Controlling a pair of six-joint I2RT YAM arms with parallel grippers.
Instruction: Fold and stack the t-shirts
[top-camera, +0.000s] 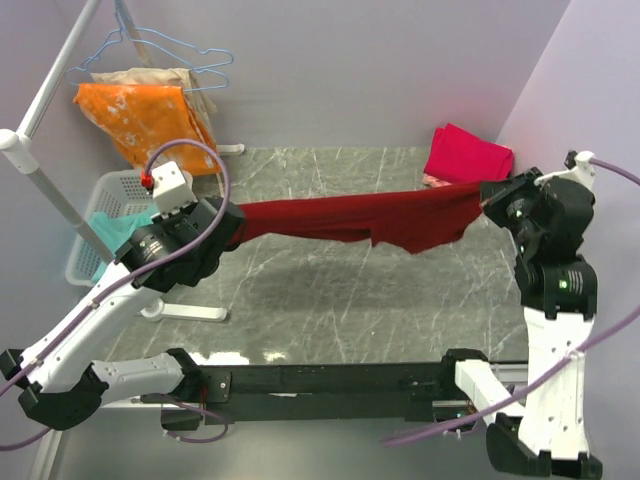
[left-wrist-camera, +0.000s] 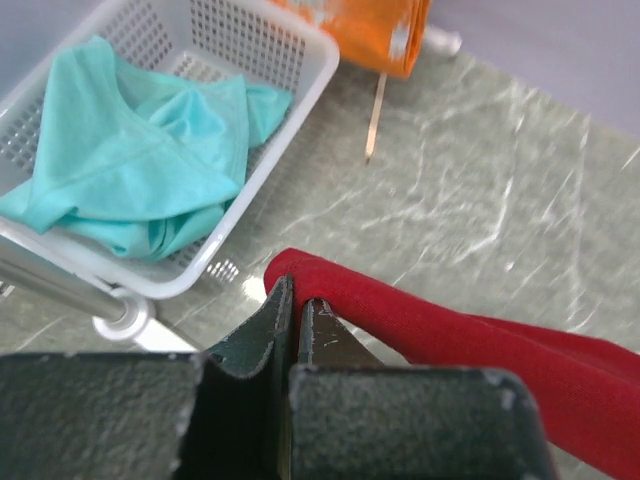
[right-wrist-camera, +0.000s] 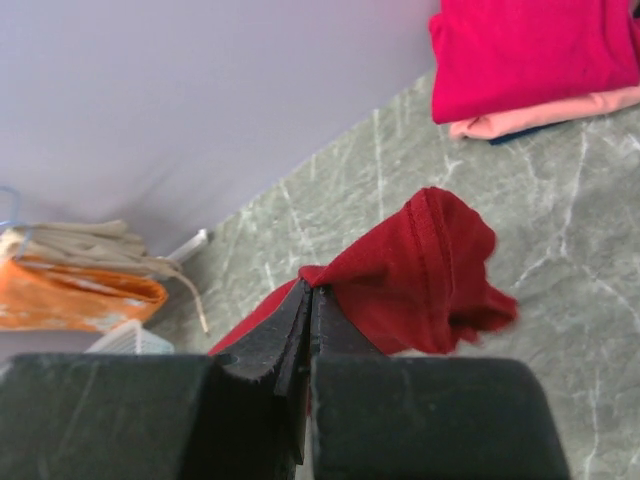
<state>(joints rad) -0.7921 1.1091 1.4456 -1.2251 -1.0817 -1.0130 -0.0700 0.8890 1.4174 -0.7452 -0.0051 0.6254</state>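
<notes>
Overhead, a grey-green marbled table (top-camera: 330, 300) sat between pale lilac walls (top-camera: 350, 70). A maroon shirt (top-camera: 340, 218) hung in the air above it, stretched into a band, its long axis running left to right, a flap sagging right of centre. The left gripper (left-wrist-camera: 295, 305) was clamped shut on its left end, the right gripper (right-wrist-camera: 308, 298) on its right end. A white basket (top-camera: 118, 186) at far left held a teal shirt (left-wrist-camera: 130, 170). A folded pink shirt (top-camera: 468, 152) lay on a peach shirt (right-wrist-camera: 540, 115) in the far right corner. Behind the basket hung orange cloth (top-camera: 140, 115).
</notes>
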